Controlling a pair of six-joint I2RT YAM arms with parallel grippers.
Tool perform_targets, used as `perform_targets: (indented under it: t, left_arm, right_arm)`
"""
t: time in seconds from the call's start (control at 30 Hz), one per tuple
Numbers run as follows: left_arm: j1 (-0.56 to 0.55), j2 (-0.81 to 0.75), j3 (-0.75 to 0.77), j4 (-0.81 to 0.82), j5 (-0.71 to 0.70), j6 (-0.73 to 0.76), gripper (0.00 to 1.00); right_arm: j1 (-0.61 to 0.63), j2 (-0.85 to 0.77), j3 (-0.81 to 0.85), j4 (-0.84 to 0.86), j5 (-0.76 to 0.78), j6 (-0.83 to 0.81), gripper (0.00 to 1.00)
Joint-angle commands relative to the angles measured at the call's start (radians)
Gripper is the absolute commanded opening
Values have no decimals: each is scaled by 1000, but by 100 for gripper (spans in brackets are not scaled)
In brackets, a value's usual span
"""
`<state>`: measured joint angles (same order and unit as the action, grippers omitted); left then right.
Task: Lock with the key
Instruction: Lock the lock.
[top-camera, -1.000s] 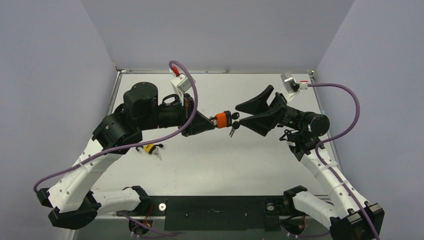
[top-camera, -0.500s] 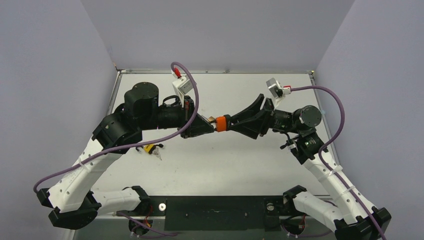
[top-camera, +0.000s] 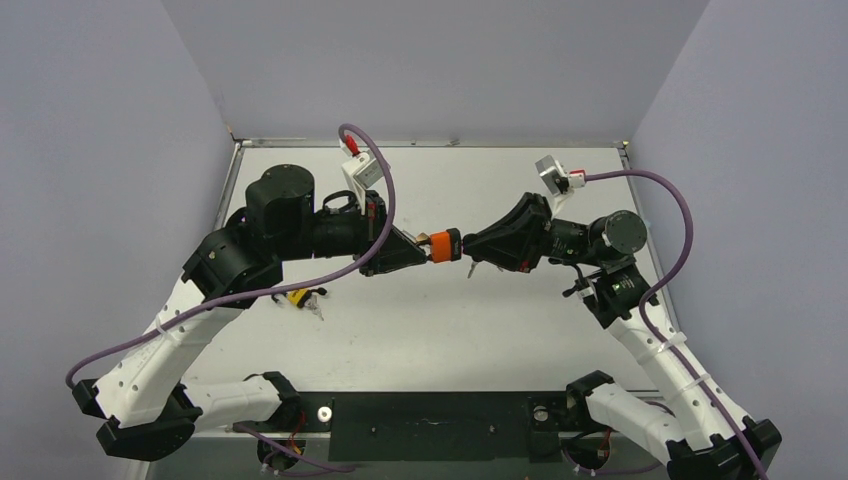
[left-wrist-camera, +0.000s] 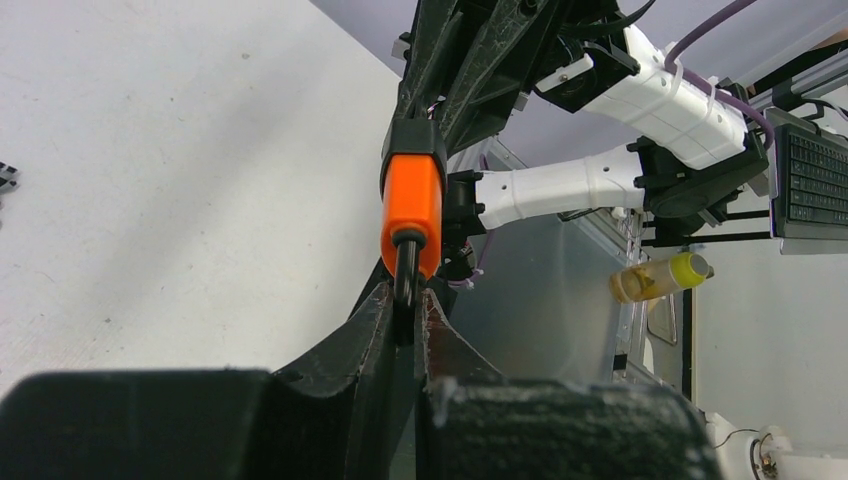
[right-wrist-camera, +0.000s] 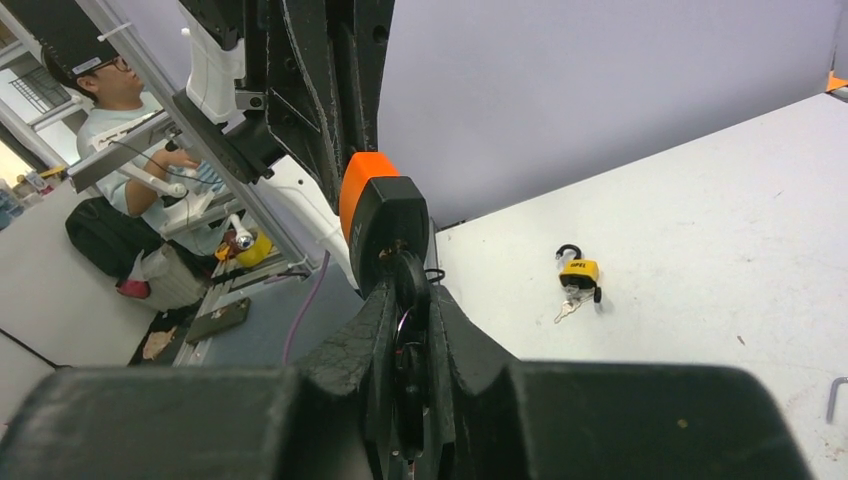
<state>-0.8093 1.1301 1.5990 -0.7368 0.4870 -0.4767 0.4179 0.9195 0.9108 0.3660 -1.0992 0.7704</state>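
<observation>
- Orange padlock (top-camera: 446, 245): held in air above bench (top-camera: 450, 330), between both arms.
- Left fingers (left-wrist-camera: 372, 330): clamped together on padlock shackle; lock body points toward right arm.
- Right fingers (right-wrist-camera: 365, 340): closed on black head of key (right-wrist-camera: 408, 278); key seated in base end of orange padlock.
- Yellow padlock (top-camera: 298, 296): lying on bench near left arm, well apart from orange padlock, small key beside it.
</observation>
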Motion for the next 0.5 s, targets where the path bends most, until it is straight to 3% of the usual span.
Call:
perform_targets:
  t: [0.0, 0.27, 0.4, 0.47]
  left_arm:
    - [13, -43, 4, 64, 24, 7, 0]
    - [44, -64, -89, 181, 15, -8, 0]
    - [47, -32, -161, 292, -31, -55, 0]
    - [48, 9, -208, 383, -47, -97, 0]
  right_arm:
    - [-64, -23, 4, 39, 65, -14, 0]
    - [-238, -21, -58, 17, 118, -2, 0]
    - [-316, 14, -92, 2, 224, 30, 0]
    - [-346, 38, -78, -115, 327, -22, 0]
